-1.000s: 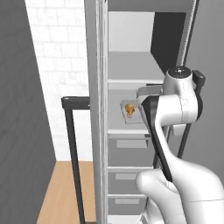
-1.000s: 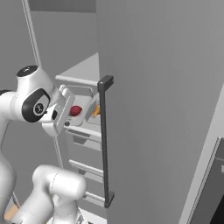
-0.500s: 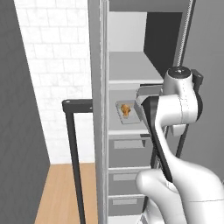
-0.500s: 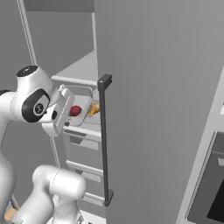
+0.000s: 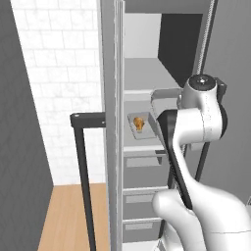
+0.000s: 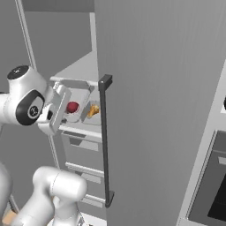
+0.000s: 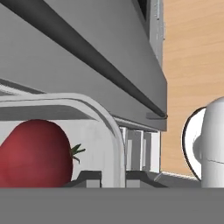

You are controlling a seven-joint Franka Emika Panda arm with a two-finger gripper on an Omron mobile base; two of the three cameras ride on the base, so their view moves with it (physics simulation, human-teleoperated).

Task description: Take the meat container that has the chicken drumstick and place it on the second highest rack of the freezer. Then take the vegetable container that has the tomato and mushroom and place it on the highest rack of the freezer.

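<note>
Progress first: you can count the first half as done, judging from how things lie. In the left base view the chicken drumstick (image 5: 138, 123) sits in its meat container (image 5: 142, 133) at the centre of the frame, resting on the second highest rack (image 5: 142, 148) of the freezer (image 5: 147, 73), with drawers below it. In the right base view the same tray shows at centre left, just behind the long dark handle (image 6: 105, 141).

What remains is the vegetable container (image 6: 75, 107). You see it at left centre of the right base view, carrying the tomato (image 6: 72, 107), and it sits just beside the meat tray at about the same height. The highest rack (image 5: 147, 81) is the flat shelf above, in the upper middle of the left base view. So this tray, in my judgement, is not yet where the task wants it. I cannot make out the mushroom here.

Now the gripper (image 7: 111, 177): look at the bottom of the hand view, where its dark tips stand on either side of the tray's pale rim, the tomato large at lower left. The jaws are clenched nearly together, and I read that as a grasp on the rim of the vegetable container. Whether the tray rests on anything below it, you cannot tell.
</note>
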